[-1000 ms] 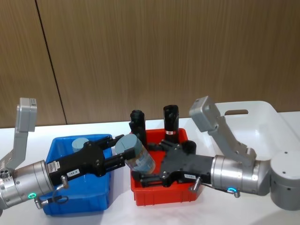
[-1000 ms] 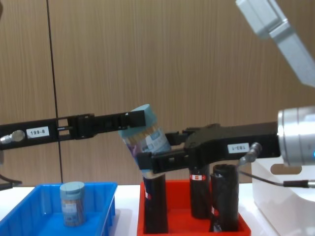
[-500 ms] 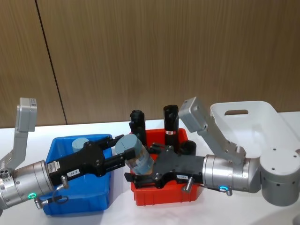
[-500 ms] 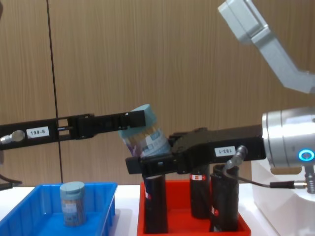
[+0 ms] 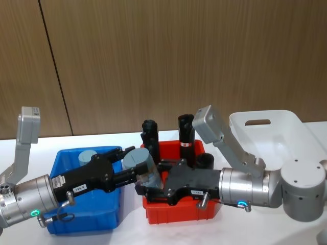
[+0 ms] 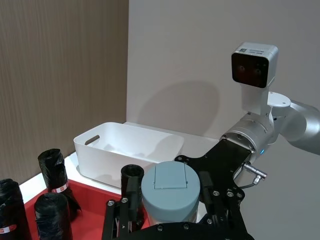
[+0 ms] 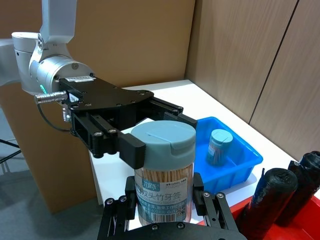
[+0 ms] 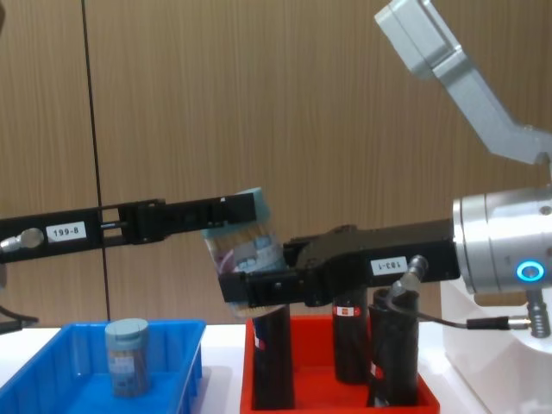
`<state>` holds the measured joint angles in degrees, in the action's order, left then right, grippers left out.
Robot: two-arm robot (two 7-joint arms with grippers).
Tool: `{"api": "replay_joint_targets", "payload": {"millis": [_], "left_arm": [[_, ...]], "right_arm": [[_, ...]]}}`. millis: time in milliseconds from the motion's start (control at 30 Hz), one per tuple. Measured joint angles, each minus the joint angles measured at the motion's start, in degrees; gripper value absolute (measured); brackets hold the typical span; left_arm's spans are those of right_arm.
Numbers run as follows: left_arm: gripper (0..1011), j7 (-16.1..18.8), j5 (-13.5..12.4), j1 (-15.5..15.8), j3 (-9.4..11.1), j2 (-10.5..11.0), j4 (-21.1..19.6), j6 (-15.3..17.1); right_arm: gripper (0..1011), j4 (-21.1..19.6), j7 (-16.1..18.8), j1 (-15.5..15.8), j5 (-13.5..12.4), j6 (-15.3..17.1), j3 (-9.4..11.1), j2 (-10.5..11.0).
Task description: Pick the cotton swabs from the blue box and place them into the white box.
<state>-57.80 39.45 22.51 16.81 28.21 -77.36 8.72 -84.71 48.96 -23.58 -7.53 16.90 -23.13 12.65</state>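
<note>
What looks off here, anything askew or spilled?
The clear plastic cotton swab jar with grey-blue lid is tilted in mid-air, between the shallow blue plastic bin and the red plastic bin. The left gripper is letting go of its lid end; the right gripper is at its base. Nothing spilled.

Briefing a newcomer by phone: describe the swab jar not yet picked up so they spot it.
Find the blue box on the table's left. The waiting jar stands upright inside, alone. Unlike the lifted jar between left gripper and right gripper, nothing touches it.
</note>
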Motion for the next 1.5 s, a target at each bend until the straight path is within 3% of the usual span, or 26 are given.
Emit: {"api": "replay_joint_targets", "payload": {"millis": [67, 133, 367, 833, 1500], "left_arm": [[760, 0.0, 0.0, 0.0, 0.0, 0.0, 0.0, 0.0], [854, 0.0, 0.0, 0.0, 0.0, 0.0, 0.0, 0.0], [1004, 0.0, 0.0, 0.0, 0.0, 0.0, 0.0, 0.0], [1004, 0.0, 0.0, 0.0, 0.0, 0.0, 0.0, 0.0], [1004, 0.0, 0.0, 0.0, 0.0, 0.0, 0.0, 0.0]], "right_arm": [[642, 0.2, 0.1, -0.1, -0.3, -0.1, -0.1, 0.0], [640, 0.2, 0.2, -0.2, -0.4, -0.1, -0.1, 0.1], [637, 0.4, 0.2, -0.3, -1.2, -0.5, -0.1, 0.4], [639, -0.3, -3.4, 0.7, -5.6, -1.9, 1.7, 2.5], [637, 0.0, -15.4, 2.8, -11.2, -5.0, 6.3, 6.9]]}}
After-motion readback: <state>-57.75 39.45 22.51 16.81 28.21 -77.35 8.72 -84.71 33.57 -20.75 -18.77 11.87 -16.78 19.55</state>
